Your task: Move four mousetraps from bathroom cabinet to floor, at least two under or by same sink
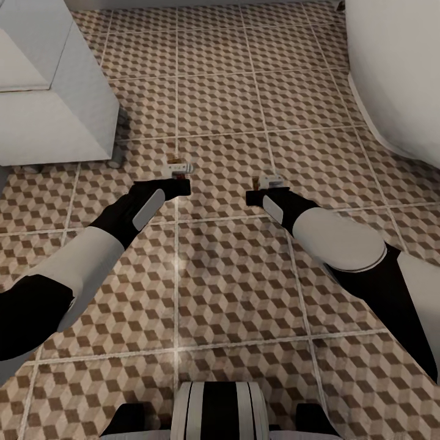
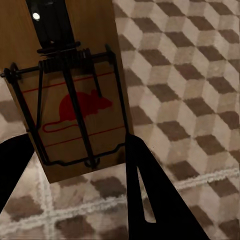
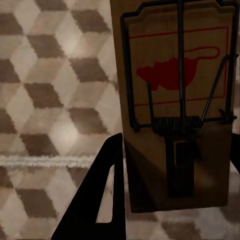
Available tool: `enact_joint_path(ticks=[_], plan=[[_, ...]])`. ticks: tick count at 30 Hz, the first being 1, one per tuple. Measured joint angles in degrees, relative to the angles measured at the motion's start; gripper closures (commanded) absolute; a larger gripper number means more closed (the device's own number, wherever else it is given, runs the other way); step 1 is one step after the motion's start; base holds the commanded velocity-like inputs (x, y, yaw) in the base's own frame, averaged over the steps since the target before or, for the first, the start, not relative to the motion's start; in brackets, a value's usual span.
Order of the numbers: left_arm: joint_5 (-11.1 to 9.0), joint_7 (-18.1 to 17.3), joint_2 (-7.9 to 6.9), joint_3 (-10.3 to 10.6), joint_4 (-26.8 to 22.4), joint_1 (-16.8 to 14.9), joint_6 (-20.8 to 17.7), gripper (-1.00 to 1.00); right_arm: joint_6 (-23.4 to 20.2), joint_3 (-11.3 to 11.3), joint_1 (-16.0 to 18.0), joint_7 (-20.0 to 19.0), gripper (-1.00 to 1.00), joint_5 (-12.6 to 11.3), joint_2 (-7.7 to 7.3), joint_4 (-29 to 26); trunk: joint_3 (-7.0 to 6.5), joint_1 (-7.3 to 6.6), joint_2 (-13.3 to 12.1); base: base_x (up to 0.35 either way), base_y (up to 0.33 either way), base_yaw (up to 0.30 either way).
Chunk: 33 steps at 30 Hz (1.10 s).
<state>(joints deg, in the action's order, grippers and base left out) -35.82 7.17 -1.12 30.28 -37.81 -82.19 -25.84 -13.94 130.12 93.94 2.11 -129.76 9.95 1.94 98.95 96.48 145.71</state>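
Mousetraps [image 2: 75, 95] [image 3: 177, 100] clamped in left gripper [image 1: 177, 174], right gripper [image 1: 260, 186].

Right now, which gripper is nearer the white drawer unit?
Left. The left gripper, holding a mousetrap, is just off the white drawer unit's near corner. The right gripper, holding another mousetrap, is farther, toward the bathtub.

Above the bathroom floor [image 1: 232, 269], side by side and well apart: left gripper [image 1: 178, 177] at left, right gripper [image 1: 261, 189] at right. Between the left fingers [image 2: 150, 200], one mousetrap [image 2: 75, 100]; between the right fingers [image 3: 100, 200], another mousetrap [image 3: 180, 100]. Far left, a drawer unit [image 1: 55, 116] on the floor; far right, a bathtub [image 1: 397, 73].
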Motion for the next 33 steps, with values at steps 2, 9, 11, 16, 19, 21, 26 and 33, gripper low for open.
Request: enact_joint_path(ticks=[2,9,11,16,19,21,26,33], plan=[[-0.1,0.0,0.03,0.0,0.1,0.0,-0.1,1.00,0.8,0.0,0.5,0.1,1.00,0.0,0.00,0.0,0.44,0.05,0.0,0.000,0.000,0.000],[0.0,0.0,-0.05,0.0,0.2,0.0,-0.1,1.00,1.6,0.0,4.1,0.1,1.00,0.0,0.00,0.1,1.55,0.17,0.1,0.000,0.000,0.000],[0.0,0.0,-0.08,0.0,0.2,0.0,-0.1,1.00,1.6,0.0,5.8,-0.1,1.00,0.0,-0.01,0.1,1.55,0.17,0.1,0.000,0.000,0.000],[0.1,0.8,-0.21,-0.3,0.2,0.0,-0.1,1.00,1.0,-0.1,9.2,-0.8,1.00,0.0,0.00,0.1,1.55,0.17,0.1,0.000,0.000,0.000],[0.1,3.7,-0.09,-1.6,-0.6,0.0,-0.2,1.00,0.9,-0.1,11.4,-2.4,1.00,-0.1,-0.01,0.0,1.99,0.23,0.1,0.000,0.000,0.000],[0.1,4.7,-0.07,-2.2,-2.2,0.0,-0.8,1.00,0.8,-0.1,12.2,-2.8,1.00,-0.2,-0.01,0.0,2.44,0.28,0.2,0.000,0.000,0.000],[0.3,5.9,-0.68,-6.1,-7.6,0.0,-4.0,1.00,0.8,-0.2,13.8,-3.9,1.00,-0.3,-0.01,0.0,3.54,0.41,0.2,0.000,0.000,0.000],[0.3,8.3,-1.62,-7.7,-14.7,0.0,-7.7,1.00,0.7,-0.2,14.6,-5.4,1.00,-0.4,0.00,-0.2,5.10,0.59,0.3,0.000,0.000,0.000]])
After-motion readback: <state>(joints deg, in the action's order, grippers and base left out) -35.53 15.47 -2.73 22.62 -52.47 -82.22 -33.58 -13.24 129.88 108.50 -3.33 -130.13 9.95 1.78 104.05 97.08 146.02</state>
